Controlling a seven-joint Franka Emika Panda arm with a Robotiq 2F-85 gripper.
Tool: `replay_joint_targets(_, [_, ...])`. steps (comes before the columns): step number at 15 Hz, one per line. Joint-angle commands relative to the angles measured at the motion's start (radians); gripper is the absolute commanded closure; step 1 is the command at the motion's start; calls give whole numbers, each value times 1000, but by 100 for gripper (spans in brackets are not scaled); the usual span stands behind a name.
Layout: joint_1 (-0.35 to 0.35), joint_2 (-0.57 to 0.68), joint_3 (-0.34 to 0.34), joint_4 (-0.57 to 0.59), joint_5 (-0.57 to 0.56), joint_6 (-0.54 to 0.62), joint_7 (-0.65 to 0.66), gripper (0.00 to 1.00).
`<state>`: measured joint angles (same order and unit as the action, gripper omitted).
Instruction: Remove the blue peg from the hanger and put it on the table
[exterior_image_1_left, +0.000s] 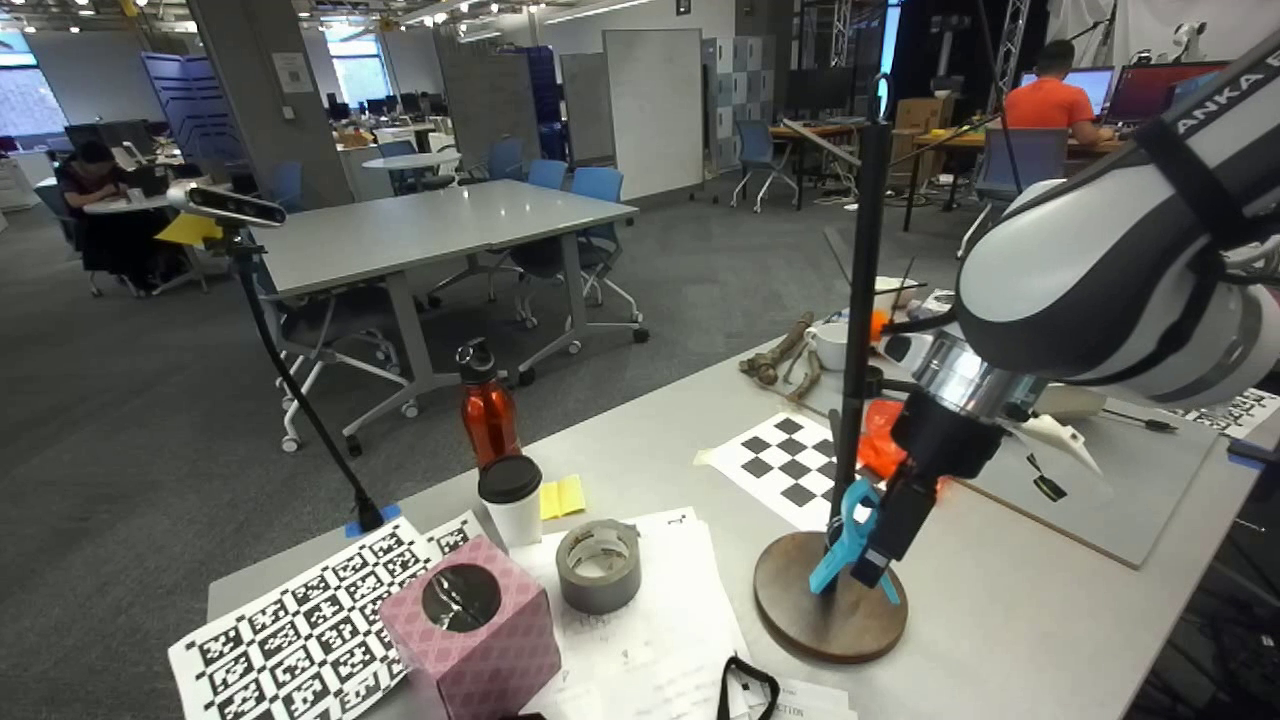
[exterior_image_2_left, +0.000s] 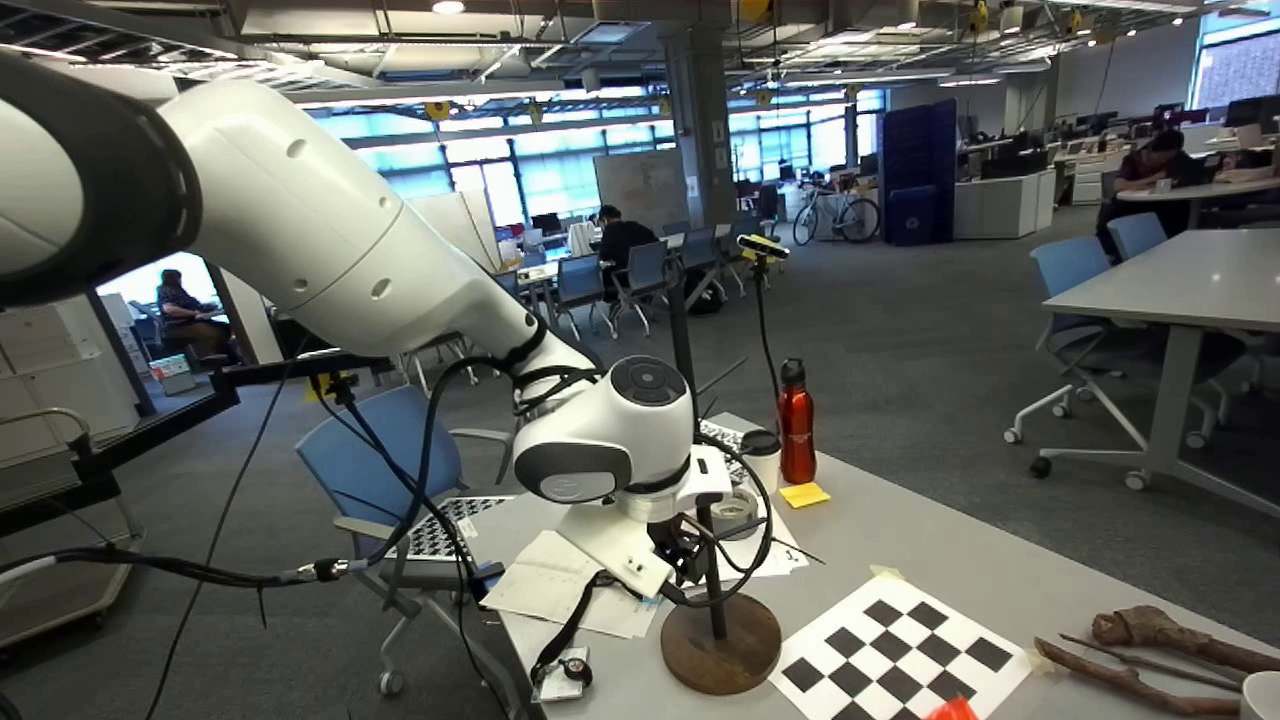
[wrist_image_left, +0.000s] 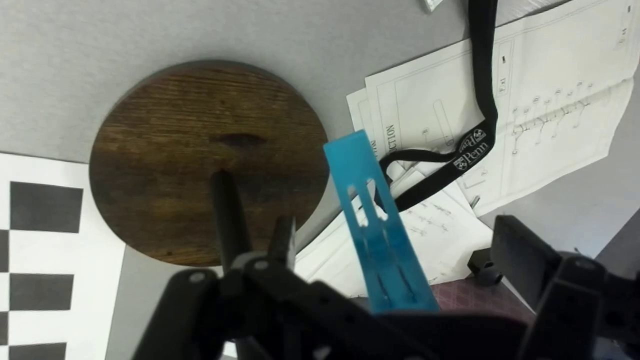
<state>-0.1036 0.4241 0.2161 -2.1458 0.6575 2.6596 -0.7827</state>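
Read gripper (wrist_image_left: 397, 230) as released in wrist view, with fingers (wrist_image_left: 520, 255) set well apart. Located blue peg (wrist_image_left: 382, 255) between those fingers, slanted, with a visible gap on either side and the lower end in that view hidden by the gripper body. Found the same peg in an exterior view near the foot of a black pole (exterior_image_1_left: 866, 260), against its round wooden base (exterior_image_1_left: 835, 635) by line of sight, and partly covered by the gripper. Could not determine contact between peg and pole. Noted the base on a grey table (exterior_image_1_left: 1020, 620), just beside a checkered sheet (exterior_image_1_left: 785, 455). Saw papers (wrist_image_left: 565, 115) and a black lanyard (wrist_image_left: 484, 65) beyond the peg in wrist view. Logged a roll of tape (exterior_image_1_left: 605, 595) near a pink box (exterior_image_1_left: 500, 650) and a lidded cup (exterior_image_1_left: 517, 523), plus a red bottle (exterior_image_2_left: 797, 430), upright near the cup in both exterior views. Recorded brown sticks (exterior_image_2_left: 1120, 683) beside a white mug (exterior_image_1_left: 832, 350), across the checkered sheet from the base.
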Motion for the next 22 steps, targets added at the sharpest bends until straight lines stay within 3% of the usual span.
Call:
replay_joint_targets(1, [-32,50,36,46,25,30,-38,7])
replay_joint_targets(2, [-36,56,38,51,24,31,-37,26])
replay_joint_targets(11, [-52,74,43,67,16,32,-30,94])
replay_joint_targets(22, [-46,-42,77,-37,36,33,-32,93])
